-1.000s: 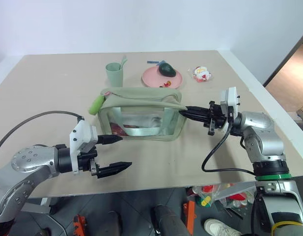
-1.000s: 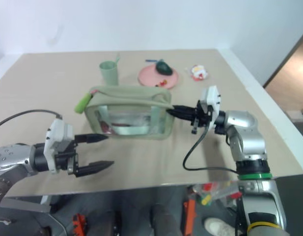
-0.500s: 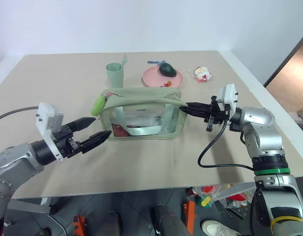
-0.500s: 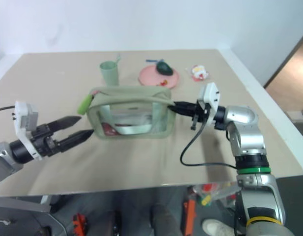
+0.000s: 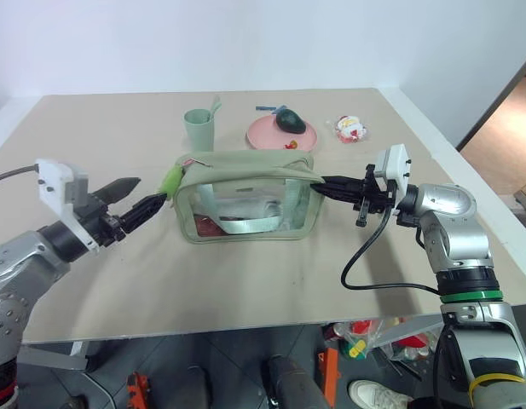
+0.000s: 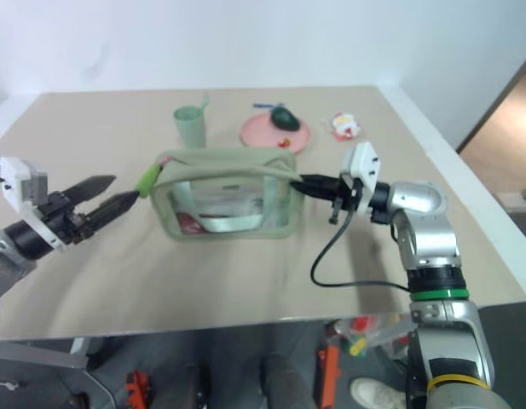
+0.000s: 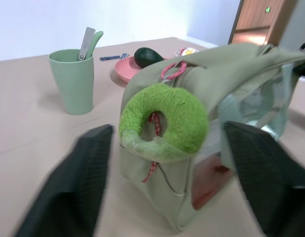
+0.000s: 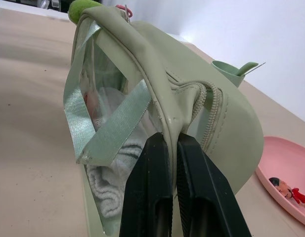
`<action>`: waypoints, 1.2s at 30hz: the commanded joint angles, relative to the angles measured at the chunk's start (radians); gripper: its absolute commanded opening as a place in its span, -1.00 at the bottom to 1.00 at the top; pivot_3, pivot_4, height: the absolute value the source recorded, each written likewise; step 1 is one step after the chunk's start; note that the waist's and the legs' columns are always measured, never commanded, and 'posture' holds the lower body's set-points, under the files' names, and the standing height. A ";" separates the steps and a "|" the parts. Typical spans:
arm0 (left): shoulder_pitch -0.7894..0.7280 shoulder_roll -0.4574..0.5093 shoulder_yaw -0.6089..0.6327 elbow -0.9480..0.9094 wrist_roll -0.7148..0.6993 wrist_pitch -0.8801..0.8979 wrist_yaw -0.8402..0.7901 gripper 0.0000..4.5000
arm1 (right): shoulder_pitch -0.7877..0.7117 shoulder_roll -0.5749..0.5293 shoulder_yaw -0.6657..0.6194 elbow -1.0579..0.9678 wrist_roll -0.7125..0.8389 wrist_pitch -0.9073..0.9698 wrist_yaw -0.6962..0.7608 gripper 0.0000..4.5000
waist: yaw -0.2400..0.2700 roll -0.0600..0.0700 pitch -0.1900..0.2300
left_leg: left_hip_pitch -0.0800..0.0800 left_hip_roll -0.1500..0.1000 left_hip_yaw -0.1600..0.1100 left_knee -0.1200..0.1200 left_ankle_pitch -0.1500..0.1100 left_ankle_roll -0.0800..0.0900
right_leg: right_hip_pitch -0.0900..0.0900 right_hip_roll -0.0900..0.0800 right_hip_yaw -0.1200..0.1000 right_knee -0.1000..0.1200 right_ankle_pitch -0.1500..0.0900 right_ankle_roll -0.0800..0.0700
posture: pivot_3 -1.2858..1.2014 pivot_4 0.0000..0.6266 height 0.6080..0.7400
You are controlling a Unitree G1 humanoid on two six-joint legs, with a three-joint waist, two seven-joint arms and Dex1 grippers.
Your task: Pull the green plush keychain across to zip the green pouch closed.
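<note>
- Right gripper is clamped on the right end of the green pouch.
- Left gripper, jaws apart, frames the green plush keychain at the pouch's left end.
- Step: approaching the keychain; next, pinch it and pull rightward.

Head views overlook the green pouch; wrist views face its ends.

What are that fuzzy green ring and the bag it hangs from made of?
The green plush keychain looks like soft pile fabric: its surface is fuzzy and matte. The green pouch seems smooth, leather-like fabric with stitched seams, and its side window looks like clear glossy plastic, since the contents show through.
</note>
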 commanded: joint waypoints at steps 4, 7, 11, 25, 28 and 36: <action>-0.049 -0.004 -0.058 0.045 0.072 -0.064 -0.076 -0.53 | -0.001 -0.017 -0.010 -0.053 -0.004 -0.003 -0.012 -1.00 | 0.000 0.000 0.000 | 0.000 0.000 0.000 0.000 0.000 0.000 | 0.000 0.000 -0.001 0.000 0.000 0.000 | 0.03 -0.52 1.00; -0.076 -0.014 -0.080 0.077 0.095 -0.076 -0.094 -0.92 | 0.008 -0.021 -0.011 -0.062 -0.007 -0.001 -0.015 -1.00 | 0.000 0.000 0.000 | 0.000 0.000 0.000 0.000 0.000 0.000 | 0.000 0.000 0.000 0.000 0.000 0.000 | 0.03 -0.52 1.00; -0.106 -0.019 -0.096 0.096 0.112 -0.081 -0.115 -0.97 | 0.016 -0.025 -0.013 -0.070 -0.007 0.003 -0.020 -1.00 | 0.001 0.000 0.000 | 0.000 0.000 0.000 0.000 0.000 0.000 | 0.000 0.000 0.000 0.000 0.000 0.001 | 0.03 -0.52 1.00; -0.494 -0.012 -0.253 0.082 0.093 0.008 -0.204 -0.97 | 0.035 -0.046 -0.012 -0.066 -0.012 -0.003 -0.025 -1.00 | 0.004 -0.001 0.000 | 0.000 -0.001 -0.001 0.001 0.001 -0.001 | 0.002 -0.001 0.000 0.000 0.002 0.003 | 0.03 -0.52 1.00; -0.519 -0.044 -0.339 0.121 0.167 -0.036 -0.234 -0.97 | 0.029 -0.045 -0.009 -0.061 -0.016 -0.005 -0.025 -1.00 | 0.001 0.000 0.000 | 0.001 -0.002 0.000 0.000 0.001 -0.001 | 0.002 -0.002 0.001 -0.001 0.001 0.005 | 0.03 -0.52 1.00; -0.540 -0.057 -0.397 0.187 0.263 -0.065 -0.298 -0.97 | 0.038 -0.052 -0.010 -0.066 -0.022 -0.012 -0.023 -1.00 | 0.001 -0.001 0.000 | 0.000 -0.001 -0.002 0.000 0.001 -0.001 | 0.001 0.000 0.000 0.000 0.001 0.004 | 0.03 -0.52 1.00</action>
